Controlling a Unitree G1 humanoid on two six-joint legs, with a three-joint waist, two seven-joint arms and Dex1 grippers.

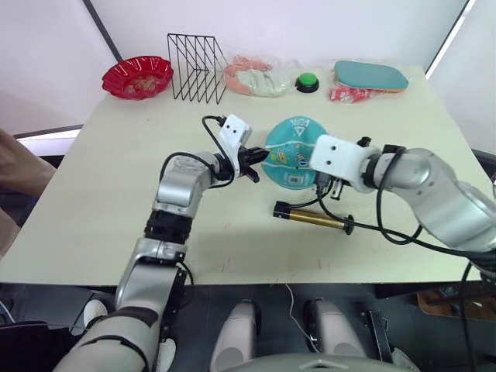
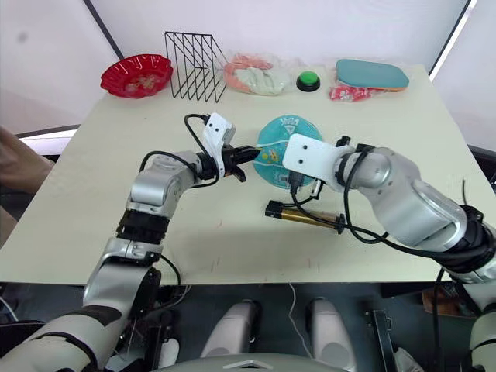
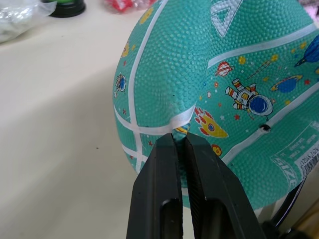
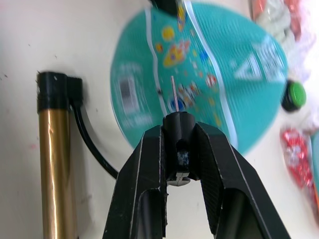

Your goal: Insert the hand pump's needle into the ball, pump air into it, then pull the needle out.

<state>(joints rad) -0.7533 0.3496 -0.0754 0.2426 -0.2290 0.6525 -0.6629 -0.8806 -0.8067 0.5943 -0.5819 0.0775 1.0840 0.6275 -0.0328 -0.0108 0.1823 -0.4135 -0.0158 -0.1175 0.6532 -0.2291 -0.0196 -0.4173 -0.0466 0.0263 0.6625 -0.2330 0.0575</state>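
Nearest to us in the head view is the hand pump [image 1: 311, 218], lying flat on the table [image 1: 116, 194] near the front edge, at abt 5 o'clock from the ball [image 1: 291, 151]. Its black T-handle points to 3 o'clock, and its thin hose [image 4: 92, 144] curves away from the black end cap.

Largest first: the table, then the ball at its middle. The ball looks soft; in the left wrist view the skin is dented where the left gripper [image 3: 180, 142] pinches a fold, jaws nearly closed on the rubber at the ball's 9 o'clock side. So we judge the ball is being steadied.

The right gripper [image 4: 178, 134] hangs over the ball from its 3 o'clock side. Its jaws stand narrow, clamped on the black fitting of the needle [image 4: 173, 94]. The pin sticks out bare, w/ its tip just beside a small dark hole [image 4: 159, 91], which we take for the valve, but not in it as far as we can tell.

Progress, in our judgement: needle is grasped and almost lined up, ball is held. Left to do: insertion, pumping, pull-out. The pump itself lies untouched.
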